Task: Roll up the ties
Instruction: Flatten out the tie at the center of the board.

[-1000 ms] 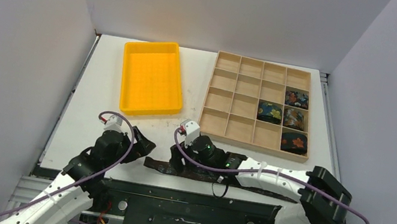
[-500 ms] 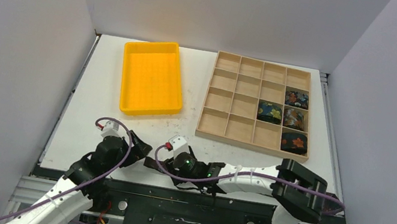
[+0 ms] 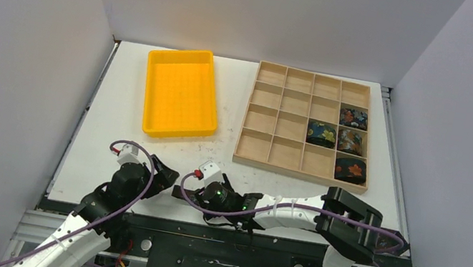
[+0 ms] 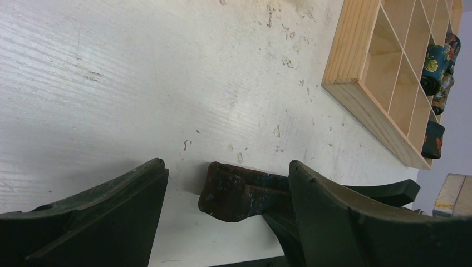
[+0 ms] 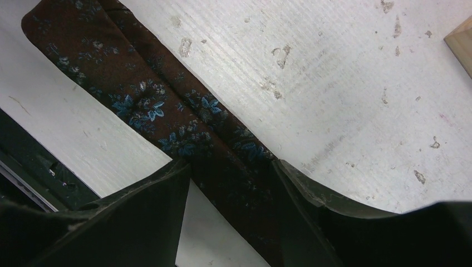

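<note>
The unrolled tie [image 5: 183, 119] lies flat along the worktop's [image 3: 112, 120] near edge, likely so rolling can start from its end; the left hand [image 4: 227, 169], fingers apart, hovers short of that end; the right hand [image 5: 231, 164] straddles the strip farther along, squeezing or not I cannot tell; the edge sits close behind, with bare room ahead toward the wooden tray [image 3: 253, 152].

Right end effector [image 5: 228, 169] closing on tie [image 5: 139, 100]
</note>
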